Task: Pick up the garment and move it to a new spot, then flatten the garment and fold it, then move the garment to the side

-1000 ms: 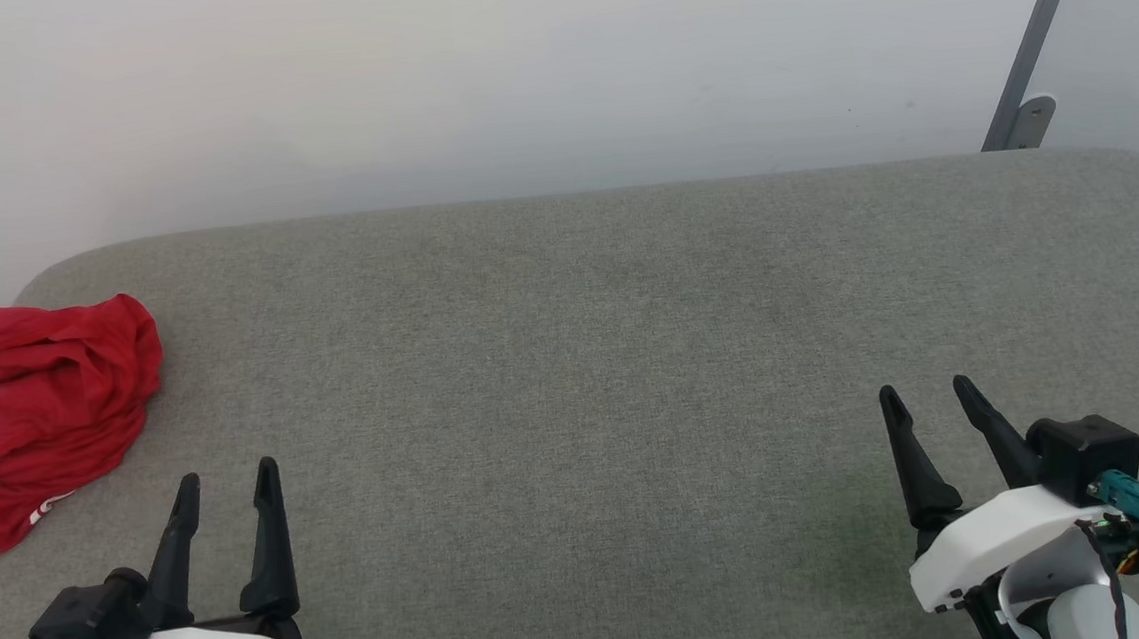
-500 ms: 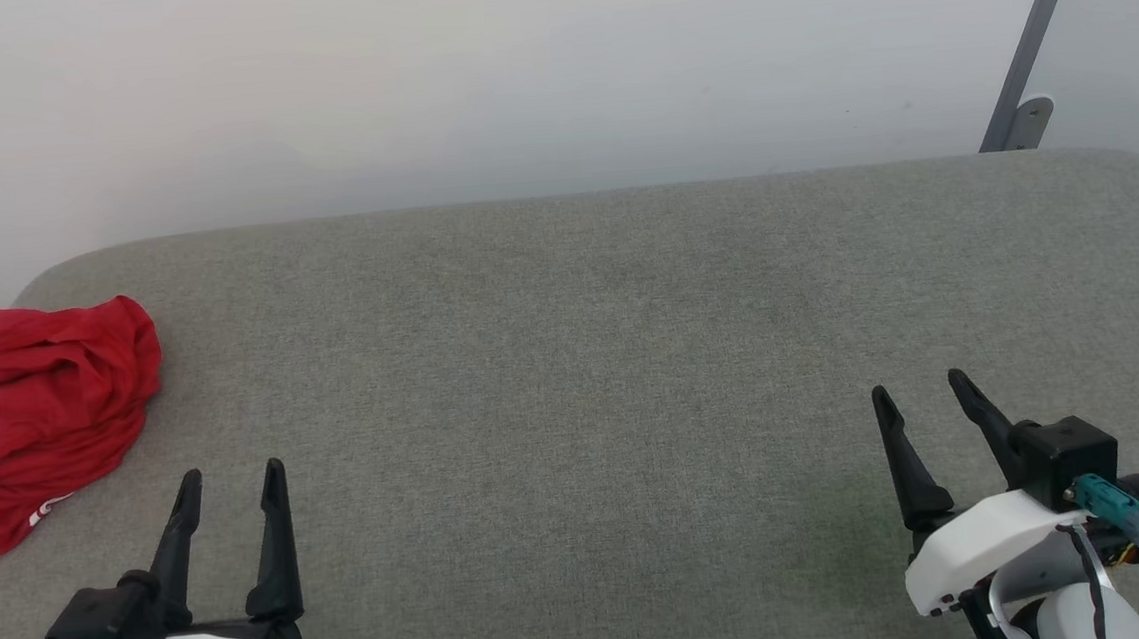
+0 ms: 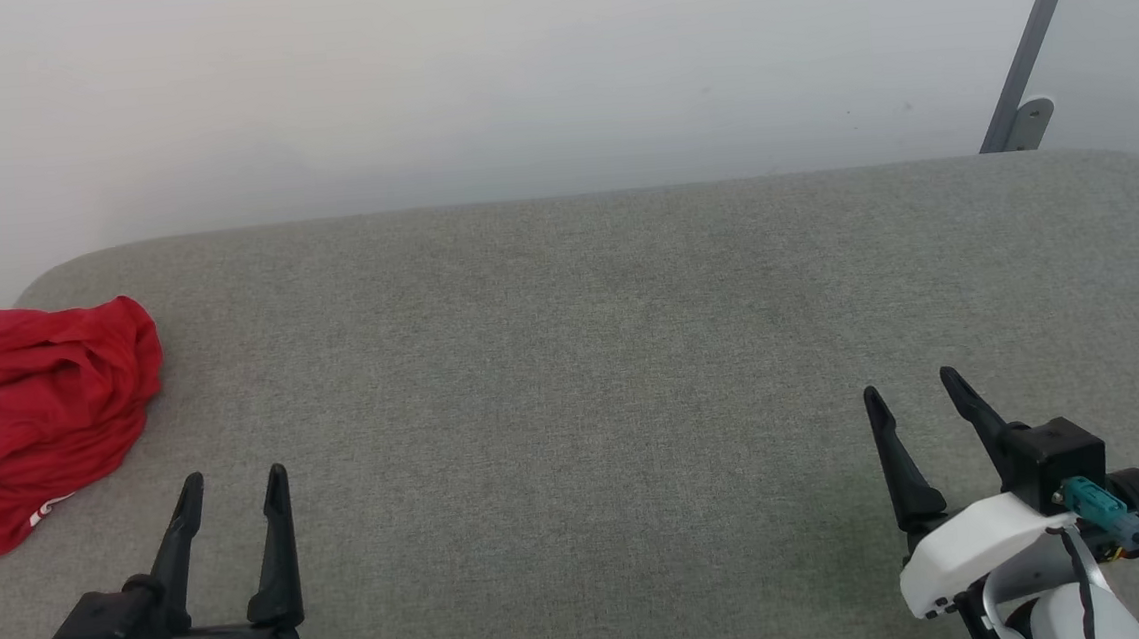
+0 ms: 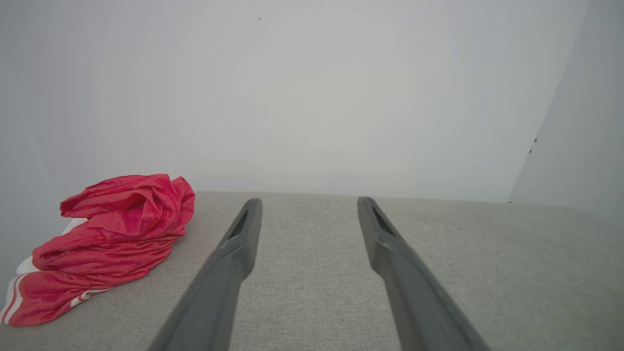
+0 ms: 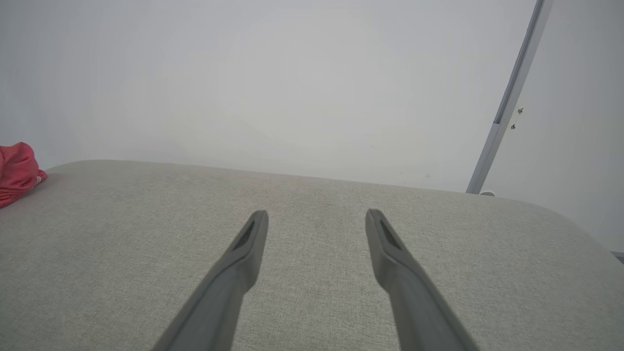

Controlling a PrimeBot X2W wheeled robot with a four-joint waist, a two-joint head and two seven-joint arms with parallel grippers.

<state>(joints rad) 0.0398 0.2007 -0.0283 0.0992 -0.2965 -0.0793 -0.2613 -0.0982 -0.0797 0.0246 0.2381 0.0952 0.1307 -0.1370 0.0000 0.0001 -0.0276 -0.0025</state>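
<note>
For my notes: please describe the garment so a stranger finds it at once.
Start at the grey padded surface below the pale wall. At its left edge lies the garment, a crumpled red heap with white trim, unlike the plain grey around it.

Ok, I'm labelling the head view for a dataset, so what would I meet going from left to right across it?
red shirt → left gripper → right gripper
</note>
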